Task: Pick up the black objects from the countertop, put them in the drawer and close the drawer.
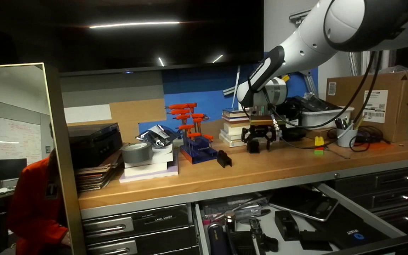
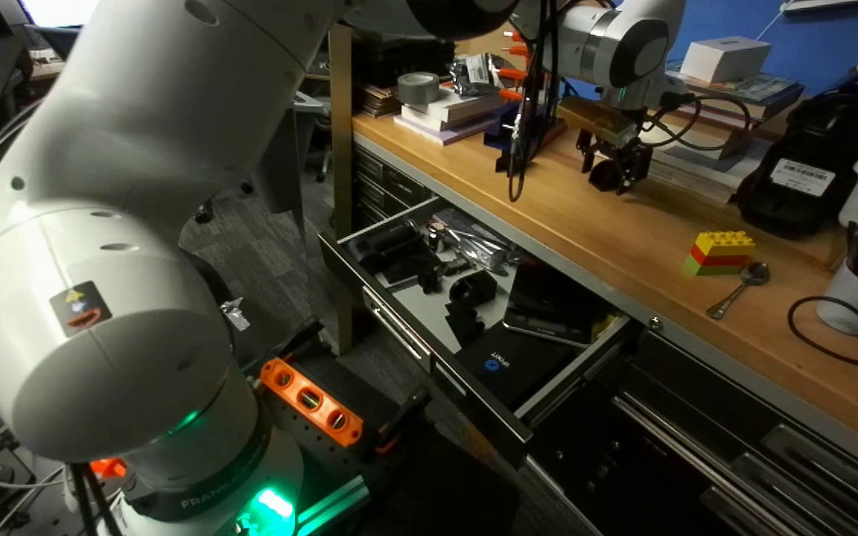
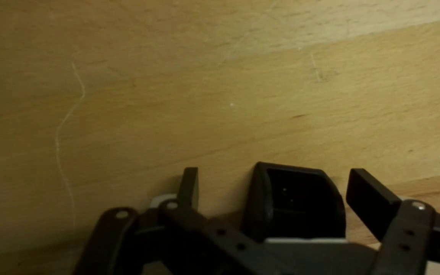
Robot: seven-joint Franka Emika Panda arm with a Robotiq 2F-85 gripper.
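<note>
The wooden countertop (image 1: pixel 197 180) bears two small black objects. My gripper (image 1: pixel 258 146) is open and low over the countertop, its fingers on either side of one black object (image 1: pixel 253 146). In the wrist view that black object (image 3: pixel 296 194) sits between the spread fingers (image 3: pixel 275 187), apart from both and nearer the right one; its lower part is hidden by the gripper. A second black object (image 1: pixel 224 159) stands beside the red tool rack. The drawer (image 2: pixel 399 327) is pulled open, and black pieces (image 2: pixel 472 287) lie inside among tools and a flat black iFixit case (image 1: pixel 352 230).
The red-handled tool rack (image 1: pixel 198 150) and books with grey tape (image 1: pixel 137 153) stand left of the gripper. A book stack (image 1: pixel 233 129) is behind it. A toy brick block (image 2: pixel 719 254), spoon (image 2: pixel 739 289), pen cup (image 2: pixel 857 301) and cardboard box (image 1: pixel 391 106) are to the right.
</note>
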